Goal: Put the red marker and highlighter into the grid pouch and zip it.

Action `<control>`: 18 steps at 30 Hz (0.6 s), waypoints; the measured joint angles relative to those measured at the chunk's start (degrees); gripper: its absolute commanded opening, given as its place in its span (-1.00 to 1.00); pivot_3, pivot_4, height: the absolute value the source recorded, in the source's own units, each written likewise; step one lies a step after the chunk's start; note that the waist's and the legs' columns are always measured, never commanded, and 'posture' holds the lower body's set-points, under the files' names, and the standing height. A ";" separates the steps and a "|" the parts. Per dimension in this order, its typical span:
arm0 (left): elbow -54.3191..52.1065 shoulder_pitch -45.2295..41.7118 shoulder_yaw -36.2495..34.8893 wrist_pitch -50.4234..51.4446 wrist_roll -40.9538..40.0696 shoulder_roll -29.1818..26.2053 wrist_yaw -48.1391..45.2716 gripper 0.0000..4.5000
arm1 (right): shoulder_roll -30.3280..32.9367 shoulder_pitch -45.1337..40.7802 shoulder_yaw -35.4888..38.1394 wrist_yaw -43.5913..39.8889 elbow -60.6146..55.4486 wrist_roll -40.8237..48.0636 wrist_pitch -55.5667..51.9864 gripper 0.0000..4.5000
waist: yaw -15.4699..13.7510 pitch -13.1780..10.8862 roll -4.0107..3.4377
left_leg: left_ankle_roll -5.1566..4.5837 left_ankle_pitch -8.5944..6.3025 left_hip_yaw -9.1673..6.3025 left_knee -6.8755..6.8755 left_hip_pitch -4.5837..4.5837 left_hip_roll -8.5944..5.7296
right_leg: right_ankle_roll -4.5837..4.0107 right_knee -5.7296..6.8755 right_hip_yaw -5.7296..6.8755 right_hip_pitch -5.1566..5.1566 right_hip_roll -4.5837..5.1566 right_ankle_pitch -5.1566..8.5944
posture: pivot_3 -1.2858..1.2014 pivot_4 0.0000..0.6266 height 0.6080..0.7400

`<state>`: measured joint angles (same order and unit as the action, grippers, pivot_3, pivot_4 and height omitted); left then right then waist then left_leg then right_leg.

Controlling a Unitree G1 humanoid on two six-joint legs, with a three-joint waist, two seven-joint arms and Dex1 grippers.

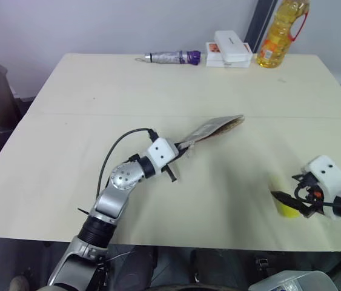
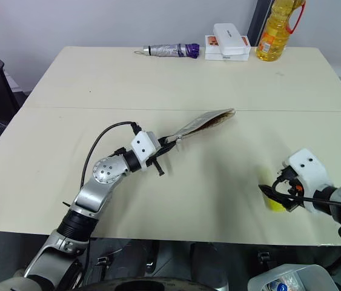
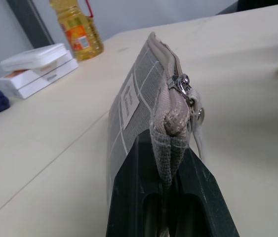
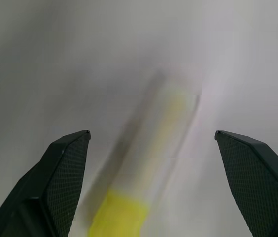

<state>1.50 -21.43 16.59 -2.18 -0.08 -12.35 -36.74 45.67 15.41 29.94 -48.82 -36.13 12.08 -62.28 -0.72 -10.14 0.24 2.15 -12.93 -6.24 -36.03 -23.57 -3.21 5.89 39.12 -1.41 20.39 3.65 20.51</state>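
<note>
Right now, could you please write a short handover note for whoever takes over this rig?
Left gripper: shut on one end of the grid pouch, holding it off the table; its zipper looks open.
Right gripper: open, poised at the highlighter, which lies on the table near the right front edge.
Red marker: can't tell where it is.
Done: pouch picked up.
Left: grasp the highlighter, put it in the pouch, confirm the marker is inside, zip.
</note>
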 measured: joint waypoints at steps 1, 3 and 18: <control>0.36 -0.12 0.06 -0.33 -0.01 -0.05 -0.40 -1.00 | -0.44 1.44 0.18 0.52 -0.63 0.17 -1.01 0.76 | 0.02 -0.01 0.02 | 0.00 0.00 -0.01 0.00 0.00 0.01 | 0.00 0.00 0.01 -0.01 -0.01 0.00 | 0.03 -0.52 1.00; 1.17 -0.51 0.11 -1.12 -0.02 -0.07 -0.89 -1.00 | -1.90 3.98 0.25 1.50 -1.40 0.71 -1.76 0.45 | 0.06 -0.01 0.02 | 0.00 0.00 0.00 0.00 0.00 0.01 | 0.00 0.00 0.01 -0.01 -0.01 0.00 | 0.03 -0.52 1.00; 3.43 -1.82 -0.01 -3.39 -0.16 0.12 -1.76 -1.00 | 12.68 -7.63 -6.14 4.60 -0.55 -2.94 14.55 -0.62 | 0.44 -0.02 0.04 | 0.00 0.00 0.00 0.04 0.06 0.02 | 0.03 -0.02 0.03 -0.03 -0.04 0.01 | 0.03 -0.52 1.00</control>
<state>4.94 -23.25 16.58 -5.57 -0.23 -12.23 -38.50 58.35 7.79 23.80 -44.22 -36.68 9.14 -47.73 -0.28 -10.16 0.28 2.15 -12.93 -6.24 -35.98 -23.51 -3.19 5.92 39.10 -1.38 20.36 3.61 20.52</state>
